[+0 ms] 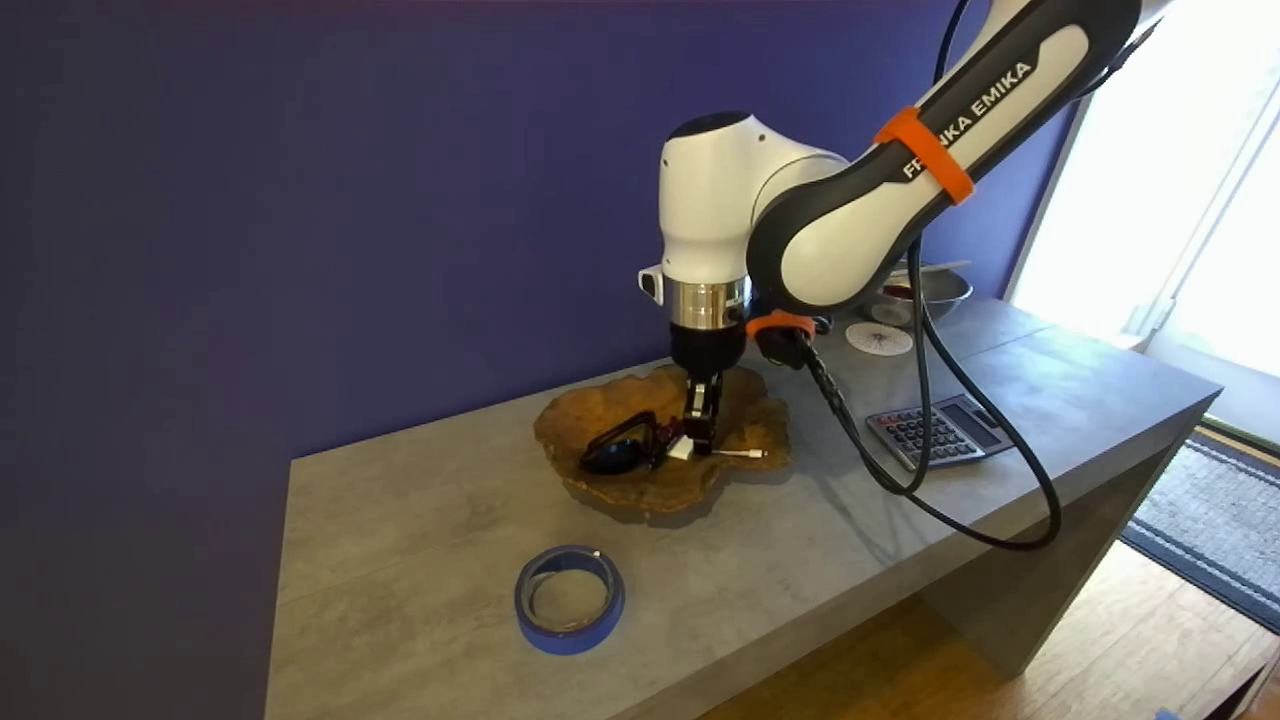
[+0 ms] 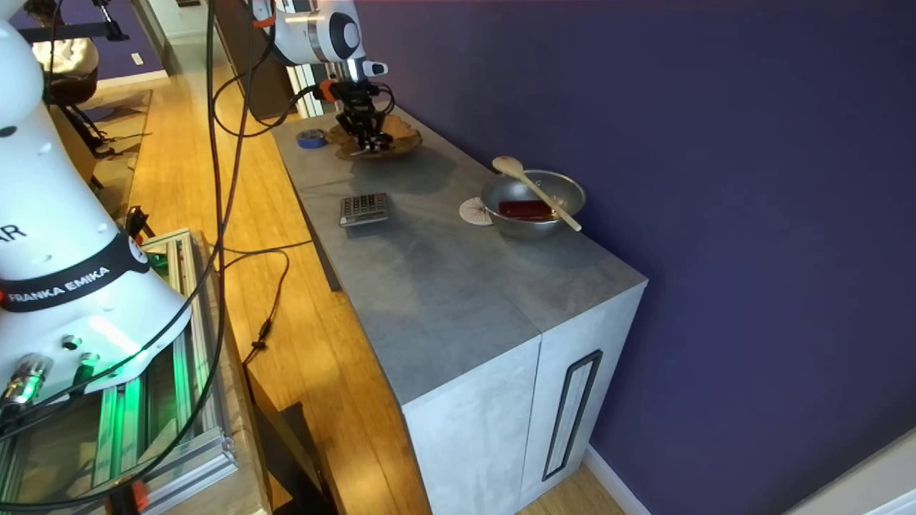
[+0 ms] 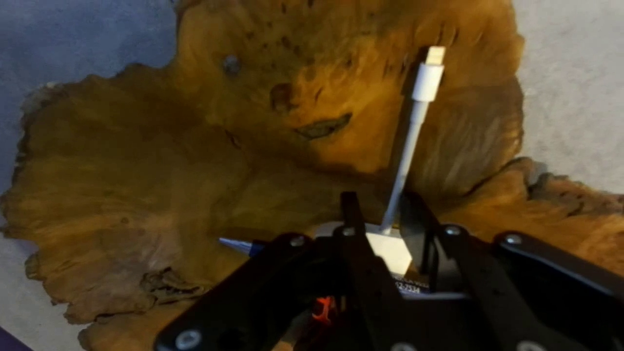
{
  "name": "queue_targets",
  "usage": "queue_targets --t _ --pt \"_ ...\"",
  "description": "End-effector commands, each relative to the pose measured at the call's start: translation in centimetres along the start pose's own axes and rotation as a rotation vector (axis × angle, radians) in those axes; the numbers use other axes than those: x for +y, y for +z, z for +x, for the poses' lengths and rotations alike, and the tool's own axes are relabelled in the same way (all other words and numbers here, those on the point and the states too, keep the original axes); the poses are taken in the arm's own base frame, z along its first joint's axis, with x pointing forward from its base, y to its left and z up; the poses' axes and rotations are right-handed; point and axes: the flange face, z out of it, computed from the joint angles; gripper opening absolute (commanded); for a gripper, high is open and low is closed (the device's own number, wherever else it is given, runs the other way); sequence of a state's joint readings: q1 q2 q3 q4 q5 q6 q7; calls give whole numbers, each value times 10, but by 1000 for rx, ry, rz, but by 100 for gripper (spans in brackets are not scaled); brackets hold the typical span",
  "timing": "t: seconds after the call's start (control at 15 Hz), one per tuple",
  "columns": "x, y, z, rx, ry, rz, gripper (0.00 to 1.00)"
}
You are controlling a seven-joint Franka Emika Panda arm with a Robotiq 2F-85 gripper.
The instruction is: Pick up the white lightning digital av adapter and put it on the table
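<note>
The white adapter lies in the brown wooden bowl (image 3: pixel 122 195). In the wrist view its body (image 3: pixel 392 251) is partly hidden behind my fingers. Its short cable (image 3: pixel 408 146) runs away from me to a white plug. In an exterior view the white body (image 1: pixel 682 448) shows left of the fingers and the plug end to their right. My gripper (image 3: pixel 381 197) is partly open, with one finger on each side of the cable over the adapter. Whether the fingers touch it I cannot tell. The gripper also shows in an exterior view (image 1: pixel 702 445). The bowl stands on the grey table (image 1: pixel 420 560).
A black glossy item (image 1: pixel 612 456) lies beside the adapter in the bowl, with a blue-tipped pen (image 3: pixel 243 246) and a red piece (image 3: pixel 321 309). A blue tape roll (image 1: pixel 570 640), grey calculator (image 1: pixel 940 430) and metal bowl (image 2: pixel 526 230) with wooden spoon (image 2: pixel 533 187) stand on the table. A purple wall runs behind.
</note>
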State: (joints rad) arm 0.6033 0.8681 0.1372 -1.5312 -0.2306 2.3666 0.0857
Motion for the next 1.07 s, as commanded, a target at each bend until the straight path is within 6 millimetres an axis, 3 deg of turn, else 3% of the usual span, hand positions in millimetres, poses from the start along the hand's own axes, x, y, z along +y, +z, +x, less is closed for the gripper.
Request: queue_targets --t 0.0,0.07,0.13,0.6,1.0 --pt "-2 6 0 -23 20 43 18" --pt "-2 8 1 -25 21 50 15" --pt "0 12 1 -27 28 59 3" --pt "6 22 4 -42 64 91 0" --pt "-8 -44 -6 35 5 -18 0"
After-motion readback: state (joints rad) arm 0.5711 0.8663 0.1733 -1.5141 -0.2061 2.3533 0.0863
